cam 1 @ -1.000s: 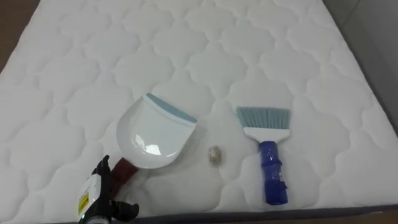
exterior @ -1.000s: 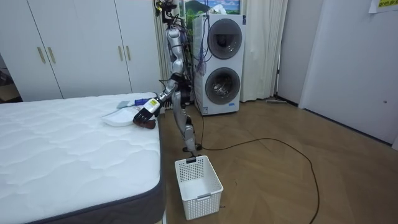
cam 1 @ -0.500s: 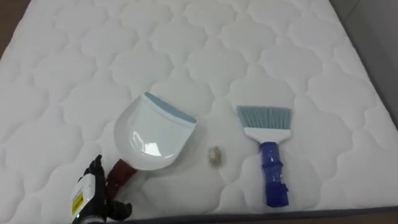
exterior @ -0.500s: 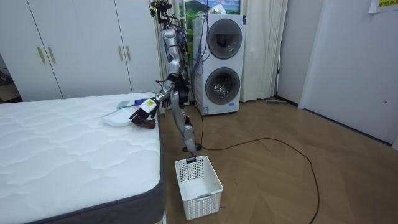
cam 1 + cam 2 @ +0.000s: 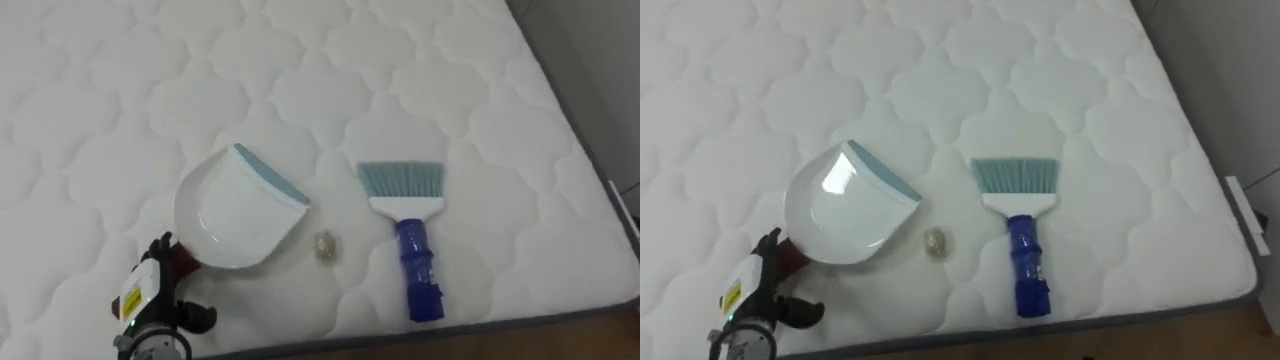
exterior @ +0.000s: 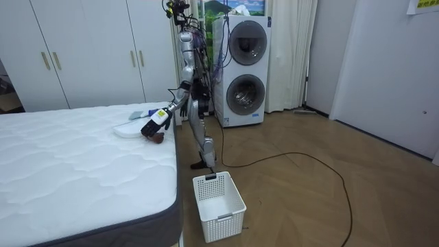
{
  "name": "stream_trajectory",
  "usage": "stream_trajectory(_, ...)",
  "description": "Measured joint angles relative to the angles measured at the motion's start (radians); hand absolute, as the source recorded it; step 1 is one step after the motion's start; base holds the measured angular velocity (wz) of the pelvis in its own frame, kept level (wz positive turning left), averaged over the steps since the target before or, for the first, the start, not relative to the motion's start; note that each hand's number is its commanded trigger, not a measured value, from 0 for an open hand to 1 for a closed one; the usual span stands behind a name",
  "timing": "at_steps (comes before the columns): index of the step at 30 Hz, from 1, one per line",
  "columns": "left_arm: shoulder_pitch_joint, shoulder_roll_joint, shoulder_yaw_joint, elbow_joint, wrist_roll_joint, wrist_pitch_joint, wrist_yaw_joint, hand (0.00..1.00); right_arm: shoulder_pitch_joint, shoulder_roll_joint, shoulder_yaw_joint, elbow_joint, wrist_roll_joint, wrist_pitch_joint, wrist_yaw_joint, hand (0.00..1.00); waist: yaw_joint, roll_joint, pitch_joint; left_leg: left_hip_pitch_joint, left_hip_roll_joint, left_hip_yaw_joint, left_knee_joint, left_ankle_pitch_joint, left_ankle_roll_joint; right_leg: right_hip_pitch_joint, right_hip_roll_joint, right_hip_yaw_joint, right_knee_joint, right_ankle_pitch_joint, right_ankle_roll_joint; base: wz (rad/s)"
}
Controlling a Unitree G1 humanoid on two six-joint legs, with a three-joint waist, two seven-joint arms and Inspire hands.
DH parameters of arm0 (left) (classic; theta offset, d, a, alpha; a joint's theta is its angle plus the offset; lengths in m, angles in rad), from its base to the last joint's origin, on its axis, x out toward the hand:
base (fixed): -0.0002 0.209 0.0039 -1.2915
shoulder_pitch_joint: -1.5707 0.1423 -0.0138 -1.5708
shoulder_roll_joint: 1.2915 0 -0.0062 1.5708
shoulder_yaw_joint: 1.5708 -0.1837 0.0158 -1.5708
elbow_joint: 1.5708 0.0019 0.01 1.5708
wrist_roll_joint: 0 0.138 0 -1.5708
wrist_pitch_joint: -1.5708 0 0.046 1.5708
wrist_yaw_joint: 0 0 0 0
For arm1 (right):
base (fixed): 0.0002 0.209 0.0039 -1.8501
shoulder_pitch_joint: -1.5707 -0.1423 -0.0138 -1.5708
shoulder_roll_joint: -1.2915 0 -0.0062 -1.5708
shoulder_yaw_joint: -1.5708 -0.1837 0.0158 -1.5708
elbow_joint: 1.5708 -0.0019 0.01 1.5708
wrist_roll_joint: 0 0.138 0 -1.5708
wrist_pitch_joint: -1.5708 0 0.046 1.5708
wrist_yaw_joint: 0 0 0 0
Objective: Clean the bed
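Bed (image 5: pixel 450 90): the quilted white mattress is carrying all the cleaning things near the edge where the robot is standing.
Dustpan (image 5: pixel 238 215): a white pan with a grey-blue lip is lying flat. Its mouth is facing away from the robot, and its dark red handle (image 5: pixel 182 262) is pointing back toward the robot, probably so it can be reached from the bed's edge.
Left hand (image 5: pixel 148 305): it is hovering at the near end of the dustpan's handle, back of the hand facing up. The fingers are open, not closing on the handle but only straddling it.
Scrap (image 5: pixel 325 246): the thing to be cleaned off, a small pale crumpled pellet, is sitting on the mattress just beside the dustpan's right corner and not touching it.
Brush (image 5: pixel 410 250): it is lying to the right of the dustpan, beyond the scrap, with its bristles facing away from the robot and its blue handle toward the robot, seemingly set out for sweeping.
Inside the dustpan: nothing is lying in it.
Basket (image 6: pixel 218 199): a white basket is standing on the floor, well apart from the dustpan and below it. It is looking empty, probably waiting for the sweepings.
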Motion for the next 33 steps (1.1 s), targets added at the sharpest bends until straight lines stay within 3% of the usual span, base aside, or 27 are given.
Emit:
stream_trajectory(5,-0.001,-0.002,-0.005,0.0,-0.001,0.021,-0.021,0.0,-0.007,-0.009,0.014,-0.007,0.021,0.015,0.004,0.0,0.001,0.002,0.0014,-0.029,-0.008,0.0,0.014,0.005,0.008,-0.031,-0.011,0.003,0.018,-0.002,0.003,0.09)
stream_trajectory(28,-0.005,-0.002,-0.004,0.004,-0.037,0.024,-0.022,0.0,-0.026,-0.021,0.083,-0.008,0.058,0.014,0.011,0.0,0.0,0.012,-0.0003,-0.063,-0.008,0.013,0.031,0.008,0.008,-0.055,-0.014,0.003,0.02,0.003,0.0,-0.01)
stream_trajectory(33,-0.024,0.015,0.0,0.004,-0.028,0.025,-0.02,0.0,-0.025,-0.027,0.083,-0.009,0.052,0.015,0.012,0.0,0.0,0.016,0.0021,-0.069,-0.008,0.014,0.039,0.008,0.008,-0.057,-0.015,0.0,0.02,0.003,0.0,0.02)
